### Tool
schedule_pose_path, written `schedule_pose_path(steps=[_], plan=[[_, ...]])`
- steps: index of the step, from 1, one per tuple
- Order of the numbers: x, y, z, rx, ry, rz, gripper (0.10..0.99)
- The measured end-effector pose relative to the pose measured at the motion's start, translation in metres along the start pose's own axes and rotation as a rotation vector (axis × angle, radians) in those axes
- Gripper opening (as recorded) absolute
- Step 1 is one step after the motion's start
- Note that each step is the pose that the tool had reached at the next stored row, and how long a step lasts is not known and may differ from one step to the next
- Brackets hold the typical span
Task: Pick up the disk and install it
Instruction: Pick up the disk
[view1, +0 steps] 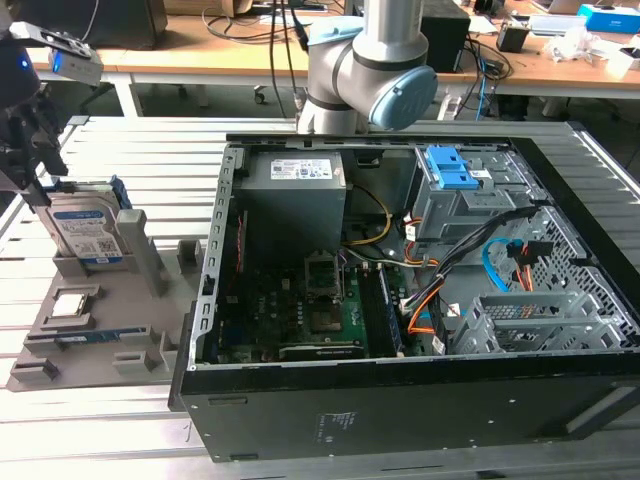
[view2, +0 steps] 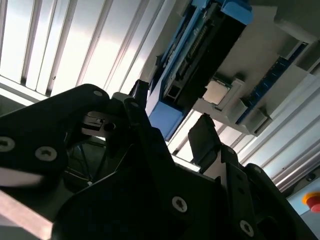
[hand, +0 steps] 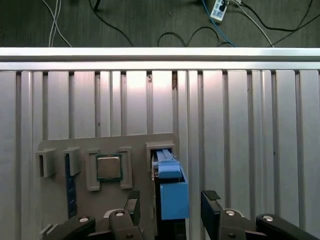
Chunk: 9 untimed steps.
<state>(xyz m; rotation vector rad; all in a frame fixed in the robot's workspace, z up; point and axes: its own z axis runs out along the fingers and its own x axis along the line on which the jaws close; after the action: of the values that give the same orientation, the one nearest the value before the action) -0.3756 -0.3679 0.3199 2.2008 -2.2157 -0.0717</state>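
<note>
My gripper (hand: 171, 202) is released, one finger on each side of the disk (hand: 170, 172) in its holder (hand: 125, 142); nothing is lifted yet, installing remains.

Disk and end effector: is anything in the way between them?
Nothing. In the first wrist view the disk stands between the fingers of the open end effector, with a bare gap on each side.

Robotics lab, slotted aluminium bench (view1: 140, 150), cable-strewn desks (view1: 560, 72) behind
</note>
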Motion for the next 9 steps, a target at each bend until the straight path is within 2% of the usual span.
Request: schedule_pose_path(steps=[4, 9], plan=[[-0.0009, -0.003, 0.0114, -0.001, 0.0015, -0.028, 0.6], [-0.0029, -0.0058, 0.0235, -0.001, 0.0016, -0.032, 0.6]])
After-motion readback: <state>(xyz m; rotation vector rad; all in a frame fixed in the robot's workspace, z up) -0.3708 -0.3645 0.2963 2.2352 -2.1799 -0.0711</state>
